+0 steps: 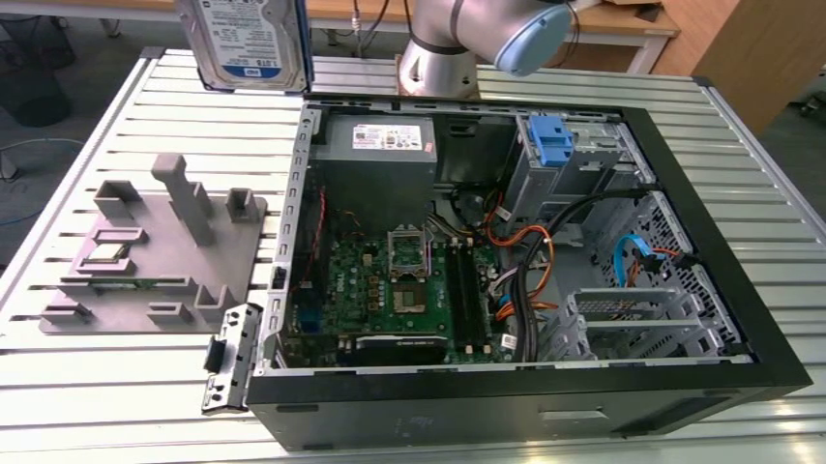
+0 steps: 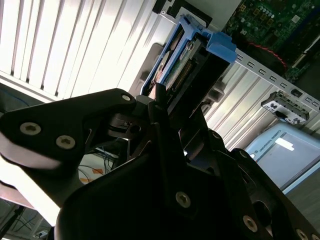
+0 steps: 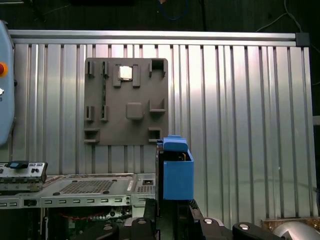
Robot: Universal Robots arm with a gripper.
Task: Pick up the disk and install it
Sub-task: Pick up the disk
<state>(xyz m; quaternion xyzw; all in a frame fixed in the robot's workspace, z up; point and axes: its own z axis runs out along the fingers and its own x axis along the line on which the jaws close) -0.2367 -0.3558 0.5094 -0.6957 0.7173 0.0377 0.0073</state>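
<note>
Slatted aluminium surface (image 1: 130,387), pale and ribbed, carries two things. An open black computer case (image 1: 516,416) lies on its side and fills the centre and the exterior view's right. A grey fixture plate (image 1: 155,251) with upright pegs and slots sits just beside the case, on the exterior view's left.

Inside the case: green motherboard (image 1: 387,290) low in the middle, grey power-supply box (image 1: 381,145) at the back wall, a blue latch (image 1: 551,145) upright on the drive cage at the upper right, and loose black, orange and blue cables between cage and board.

Robot arm (image 1: 478,39) rises behind the case, at the top centre of the frame.

The disk (image 1: 246,43) is off the surface, aloft in the upper left of the exterior view's frame. Its white-and-blue label faces the camera and a blue rail runs down one edge.

Second wrist view: the pincer (image 2: 177,107) is clamped on the disk (image 2: 175,60), one black finger on each flat face, with the blue rail's tab at the far end. First wrist view: the disk (image 3: 176,172) is seen end-on with its blue rail, and the fixture plate (image 3: 125,132) lies on the slats beyond it.
</note>
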